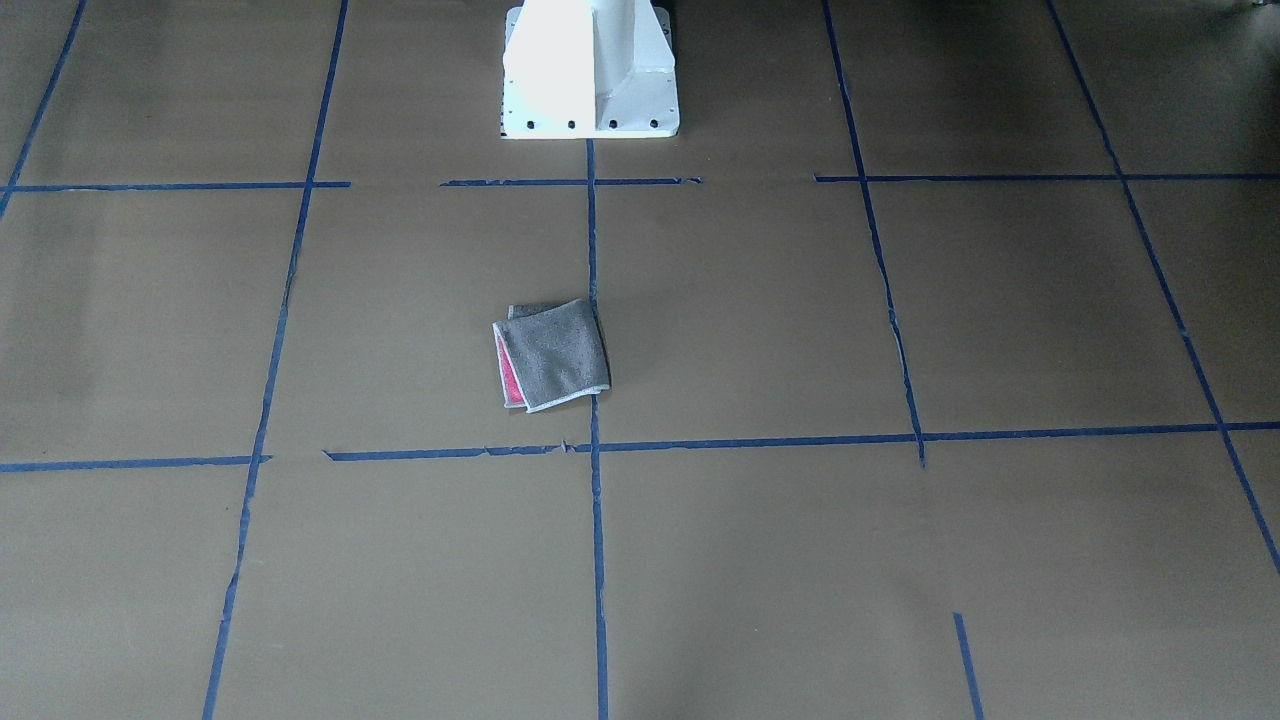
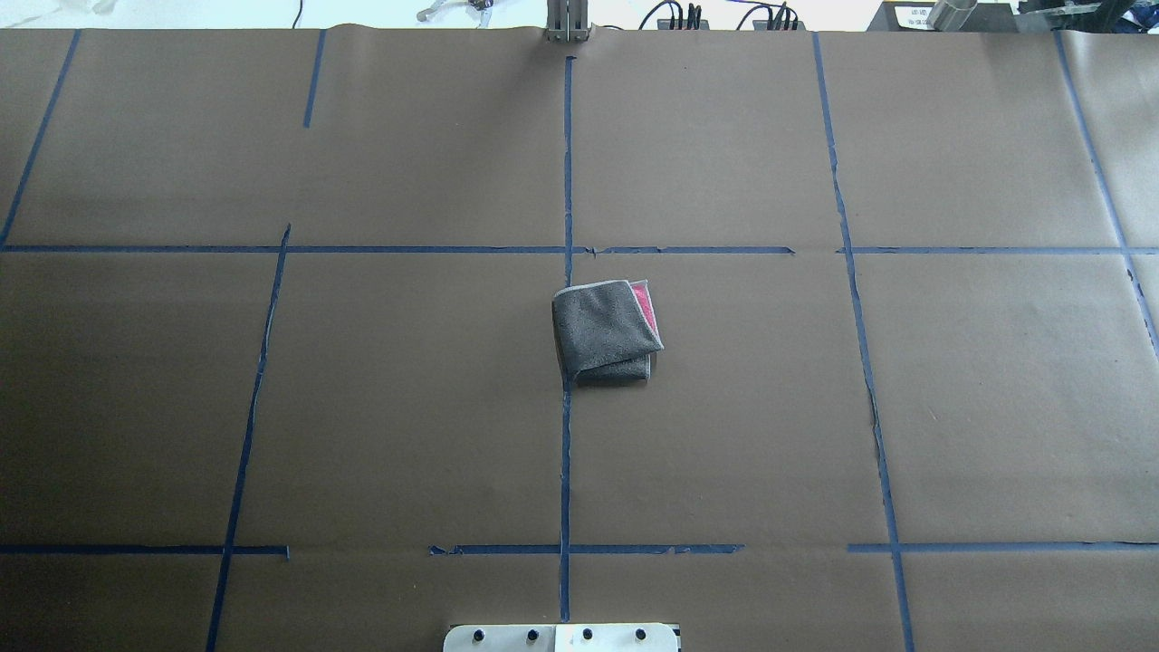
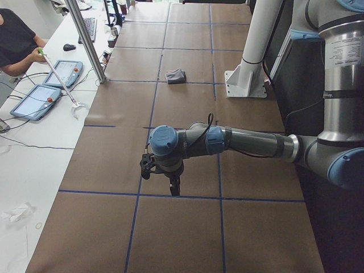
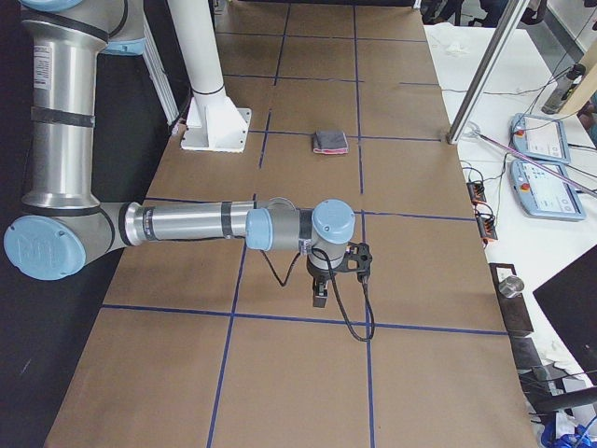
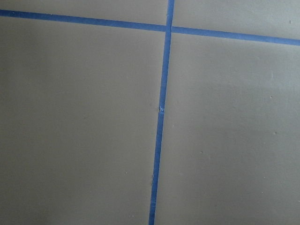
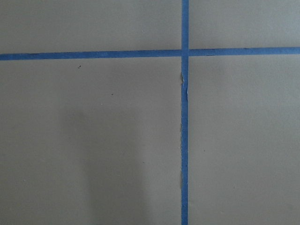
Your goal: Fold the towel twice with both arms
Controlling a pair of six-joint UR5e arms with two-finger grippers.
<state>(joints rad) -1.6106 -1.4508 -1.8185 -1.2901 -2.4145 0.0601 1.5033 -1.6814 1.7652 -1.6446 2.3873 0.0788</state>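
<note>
While both arms hang out at the ends of the tabletop (image 2: 407,407), the towel (image 2: 605,330) lies by itself near the middle, well apart from either of them. It is folded into a small, thick packet with the dark grey face up. A sliver of pink peeks out along the edge on the robot's right, and a thin white border runs around the top layer. Its other edge just overlaps the centre tape line (image 2: 566,453), and a lower layer pokes out a little at the side nearer the white pedestal (image 1: 590,70). From the left end of the room, the left arm (image 3: 250,142) stretches low and level across the brown paper with the left end effector (image 3: 174,185) pointing down at a tape crossing. From the opposite end, the right arm (image 4: 187,224) does the same with the right end effector (image 4: 319,293). I cannot tell whether either end effector is open or closed from these angles. Both wrist cameras show only bare paper and crossing blue tape.
</note>
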